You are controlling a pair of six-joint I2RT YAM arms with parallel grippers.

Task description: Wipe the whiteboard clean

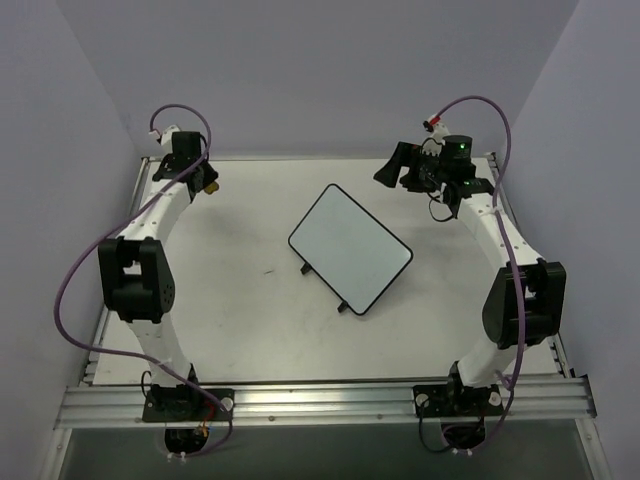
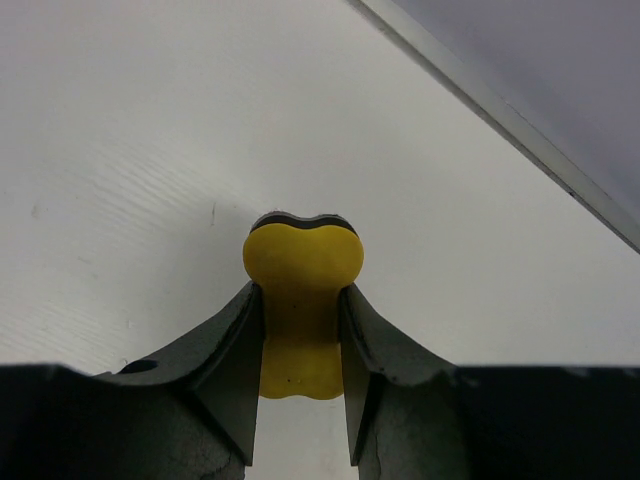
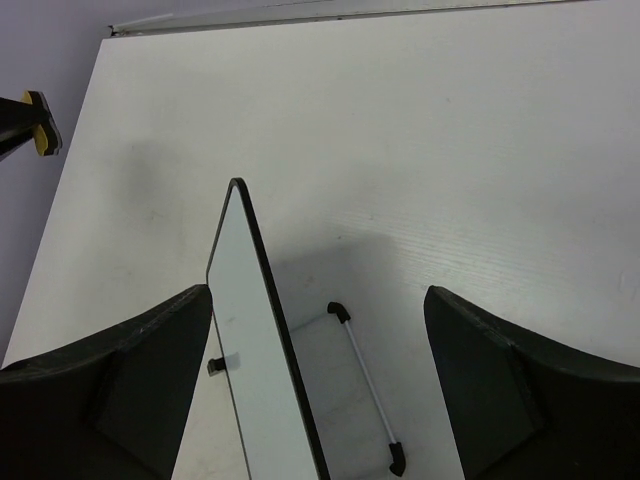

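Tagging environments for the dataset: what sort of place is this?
Probably a lab robot cell: a white table boxed in by plain pale walls, an aluminium rail holding the left arm and right arm, and a small whiteboard.

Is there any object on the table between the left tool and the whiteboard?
Nothing visible stands there. Only bare table lies between the left tool, shut on a yellow eraser, and the whiteboard.

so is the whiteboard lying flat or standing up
Standing. The right wrist view shows the whiteboard nearly edge-on, rising from the table, its foot flat on it. Exact lean: cannot tell.
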